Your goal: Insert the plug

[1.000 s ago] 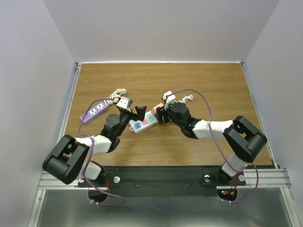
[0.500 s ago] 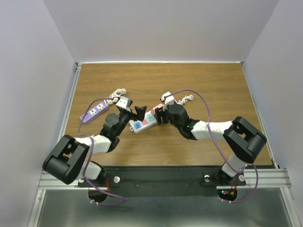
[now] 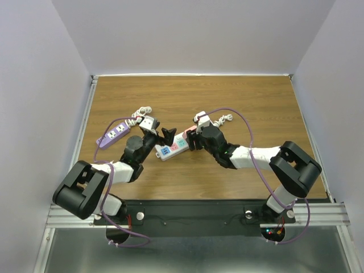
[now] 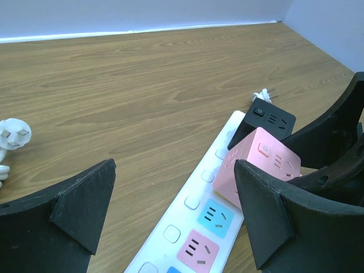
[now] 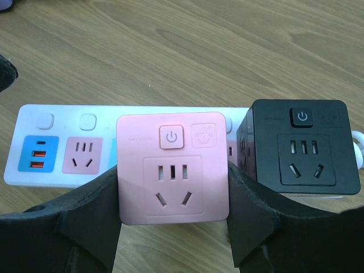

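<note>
A white power strip (image 3: 170,149) with coloured sockets lies slanted at mid-table. My right gripper (image 5: 172,187) is shut on a pink cube plug (image 5: 172,168), one finger on each side face. The cube hangs tilted over the strip (image 5: 62,122), right of its light-blue socket. Its pins are hidden. A black cube plug (image 5: 304,145) sits at the strip's far end. My left gripper (image 4: 173,170) stands open above the strip (image 4: 187,227) with nothing between its fingers. The pink cube (image 4: 261,165) lies just beyond its right finger.
A purple power strip (image 3: 112,134) lies at the left, with a loose white plug (image 4: 12,136) and its cable beside it. A purple cable loops from the right arm across the table's right half. Walls enclose the table on three sides.
My right gripper has stayed almost in place with the pink cube. The left gripper has barely moved.
</note>
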Available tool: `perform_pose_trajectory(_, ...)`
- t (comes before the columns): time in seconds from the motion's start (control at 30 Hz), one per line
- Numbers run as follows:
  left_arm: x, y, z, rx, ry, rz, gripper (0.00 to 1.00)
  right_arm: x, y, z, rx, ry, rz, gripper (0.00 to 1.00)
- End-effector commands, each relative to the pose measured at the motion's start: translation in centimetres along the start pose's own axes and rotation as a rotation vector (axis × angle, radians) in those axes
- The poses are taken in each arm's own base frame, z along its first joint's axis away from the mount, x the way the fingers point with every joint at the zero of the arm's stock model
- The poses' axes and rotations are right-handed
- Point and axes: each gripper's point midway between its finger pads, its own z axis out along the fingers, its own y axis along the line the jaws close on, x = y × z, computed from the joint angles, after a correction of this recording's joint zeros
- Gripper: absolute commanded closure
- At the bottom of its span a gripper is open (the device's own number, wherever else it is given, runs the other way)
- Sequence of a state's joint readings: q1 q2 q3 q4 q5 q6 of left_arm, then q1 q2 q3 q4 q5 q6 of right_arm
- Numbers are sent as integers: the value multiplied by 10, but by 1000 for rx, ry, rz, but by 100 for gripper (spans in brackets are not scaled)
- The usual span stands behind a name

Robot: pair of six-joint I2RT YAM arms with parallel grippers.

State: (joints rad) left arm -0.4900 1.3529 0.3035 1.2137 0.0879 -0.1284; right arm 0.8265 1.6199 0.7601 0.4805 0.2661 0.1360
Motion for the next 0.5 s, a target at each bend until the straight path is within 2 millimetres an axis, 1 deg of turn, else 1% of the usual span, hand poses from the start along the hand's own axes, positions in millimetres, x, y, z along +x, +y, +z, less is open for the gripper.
perform_pose_trajectory(0.0,-18,-4,2,21,-63,-1,4,-25,0,-3,26,-62,22,99)
perform_pose_trajectory(0.13,-18,-3,2,21,-63,-2,4,-25,-2,2,45,-54,24,99)
perform_pose_trajectory(0.47,-20,-4,-1,32,-70,-8,4,-19,-3,17,81,2,12,99)
